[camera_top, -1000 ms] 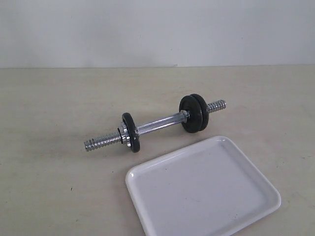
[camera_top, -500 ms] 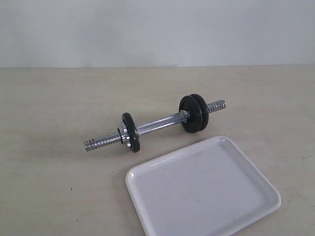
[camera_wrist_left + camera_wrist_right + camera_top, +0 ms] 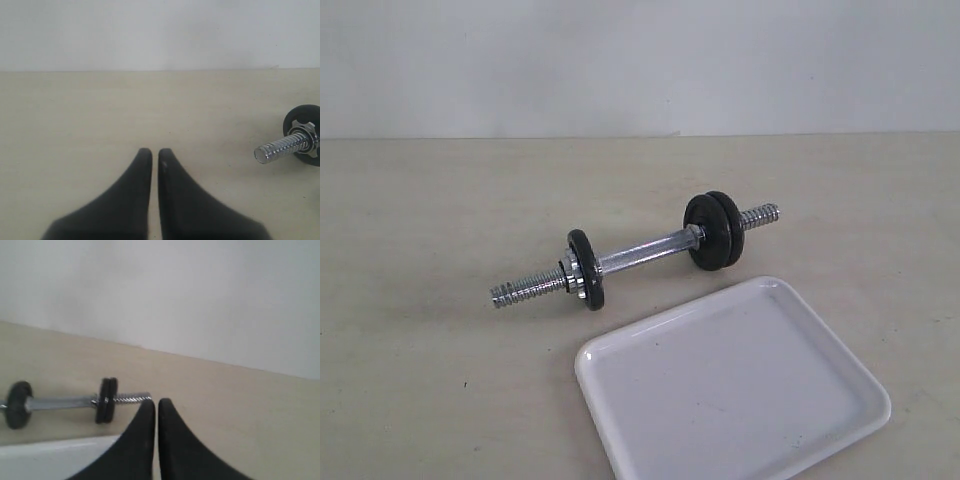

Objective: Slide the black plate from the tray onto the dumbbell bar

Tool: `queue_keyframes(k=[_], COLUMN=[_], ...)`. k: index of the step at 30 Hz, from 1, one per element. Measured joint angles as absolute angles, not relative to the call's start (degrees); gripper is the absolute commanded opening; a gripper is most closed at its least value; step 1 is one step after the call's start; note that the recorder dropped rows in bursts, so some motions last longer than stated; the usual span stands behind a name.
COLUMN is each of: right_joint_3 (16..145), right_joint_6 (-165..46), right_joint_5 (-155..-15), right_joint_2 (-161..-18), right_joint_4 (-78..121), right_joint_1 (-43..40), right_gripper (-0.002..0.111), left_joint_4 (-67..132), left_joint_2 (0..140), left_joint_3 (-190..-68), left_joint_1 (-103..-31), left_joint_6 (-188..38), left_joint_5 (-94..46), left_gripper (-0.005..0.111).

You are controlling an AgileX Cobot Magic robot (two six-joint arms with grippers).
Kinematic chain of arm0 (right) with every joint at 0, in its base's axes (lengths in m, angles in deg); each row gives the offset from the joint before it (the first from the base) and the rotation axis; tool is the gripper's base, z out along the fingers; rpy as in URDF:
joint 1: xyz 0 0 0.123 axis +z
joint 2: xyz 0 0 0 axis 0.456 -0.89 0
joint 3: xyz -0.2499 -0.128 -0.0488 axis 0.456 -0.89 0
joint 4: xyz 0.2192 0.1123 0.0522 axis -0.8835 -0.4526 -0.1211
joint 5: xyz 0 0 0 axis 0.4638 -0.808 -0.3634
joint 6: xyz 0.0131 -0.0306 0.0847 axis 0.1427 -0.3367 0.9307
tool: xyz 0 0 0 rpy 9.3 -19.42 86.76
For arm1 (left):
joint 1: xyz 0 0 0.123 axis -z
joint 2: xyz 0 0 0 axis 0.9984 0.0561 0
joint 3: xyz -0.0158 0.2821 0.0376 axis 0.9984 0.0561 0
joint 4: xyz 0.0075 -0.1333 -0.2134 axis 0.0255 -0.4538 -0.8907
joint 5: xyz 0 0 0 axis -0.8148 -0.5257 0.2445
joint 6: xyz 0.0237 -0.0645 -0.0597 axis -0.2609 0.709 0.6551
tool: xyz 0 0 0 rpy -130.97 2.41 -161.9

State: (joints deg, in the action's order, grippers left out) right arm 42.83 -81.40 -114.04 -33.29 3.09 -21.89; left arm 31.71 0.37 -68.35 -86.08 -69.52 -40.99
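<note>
The dumbbell bar [image 3: 645, 250] lies on the table behind the white tray [image 3: 730, 385]. One black disc [image 3: 587, 269] sits near its left threaded end with a chrome collar nut. Two black discs [image 3: 715, 230] sit side by side near its right end. Nothing lies in the tray, and I cannot tell which disc is the task's black plate. Neither gripper shows in the exterior view. My left gripper [image 3: 155, 152] is shut and empty, well apart from the bar's threaded end [image 3: 282, 147]. My right gripper [image 3: 157, 402] is shut and empty, held high and short of the tray, with the disc pair [image 3: 107, 400] ahead to its left.
The beige table [image 3: 440, 200] runs back to a pale wall. The tray sits at the front right, its near corner cut off by the exterior view's lower edge.
</note>
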Motion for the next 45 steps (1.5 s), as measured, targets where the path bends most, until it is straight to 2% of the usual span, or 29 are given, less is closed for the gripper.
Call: queue_keyframes(k=[7, 13, 18, 45], right_joint_3=[28.4, 17.5, 16.4, 15.9], right_joint_6=[-81.3, -69.5, -61.3, -60.7], right_joint_5=[-110.3, -104.8, -102.6, -104.0], right_joint_2=[-32.5, -22.7, -18.0, -17.9], right_joint_4=[6.9, 14.8, 18.2, 18.3], right_joint_1=[-21.9, -21.9, -21.9, -21.9], right_gripper=[0.0, 0.0, 0.0, 0.0], left_joint_4=[31.7, 31.7, 31.7, 31.7], left_joint_2=[0.4, 0.4, 0.4, 0.4], left_joint_3=[-68.3, -68.3, -68.3, -68.3], left_joint_1=[-86.1, -86.1, -86.1, -86.1], left_joint_6=[-69.5, -69.5, -69.5, -69.5], left_joint_5=[-41.0, -41.0, -41.0, -41.0], left_gripper=[0.004, 0.004, 0.004, 0.004])
